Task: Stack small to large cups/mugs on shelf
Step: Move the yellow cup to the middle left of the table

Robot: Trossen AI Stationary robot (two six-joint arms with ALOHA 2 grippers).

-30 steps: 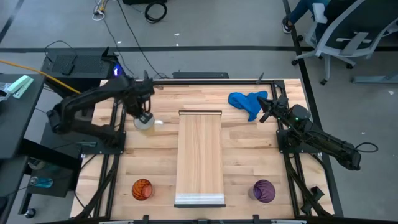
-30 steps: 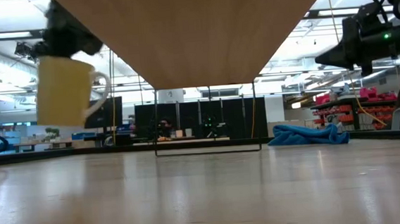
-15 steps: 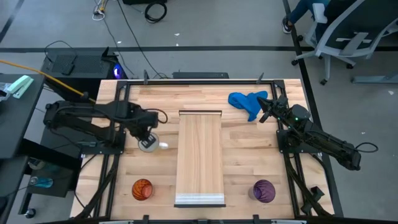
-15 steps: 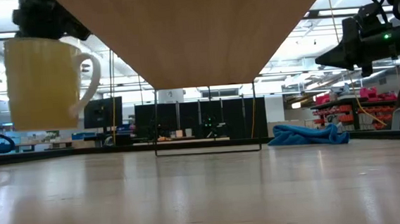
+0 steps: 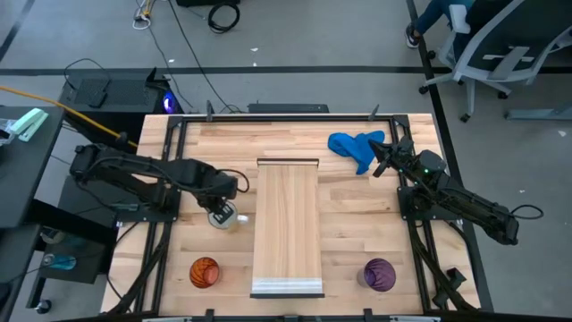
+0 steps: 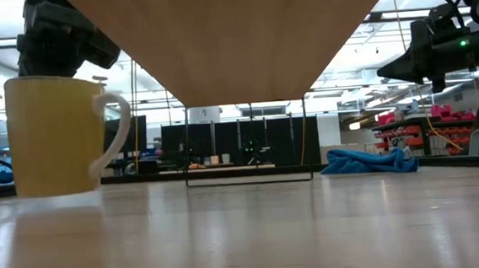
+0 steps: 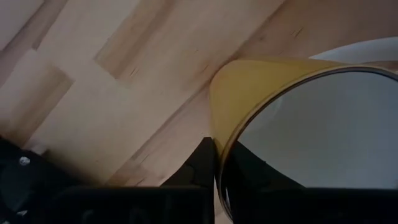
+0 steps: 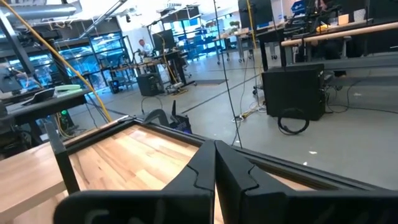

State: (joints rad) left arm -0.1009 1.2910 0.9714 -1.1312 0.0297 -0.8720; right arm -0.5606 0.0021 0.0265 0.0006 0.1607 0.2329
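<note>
1. My left gripper (image 5: 221,212) is pinched tight on the rim of the yellow mug (image 5: 224,217).
2. One finger (image 7: 202,168) is outside the mug wall and the other is inside it.
3. The mug is upright, with its handle toward the shelf (image 5: 288,228).
4. It sits just beside the shelf, on the left side of the table (image 5: 344,201), about halfway along the plank.
5. From low down, the mug (image 6: 58,134) looks yellowish and its bottom is right at the table top. I cannot tell if it is touching.
6. The orange cup (image 5: 205,272) is on the table near the front left corner, well apart from the mug.
7. The purple cup (image 5: 379,274) is on the table near the front right corner, on the other side of the shelf.
8. There are no cups on top of the shelf.
9. My right gripper (image 5: 377,166) is up in the air with its fingers pressed together, holding nothing.
10. It waits near the blue cloth (image 5: 355,148) at the back right of the table.
</note>
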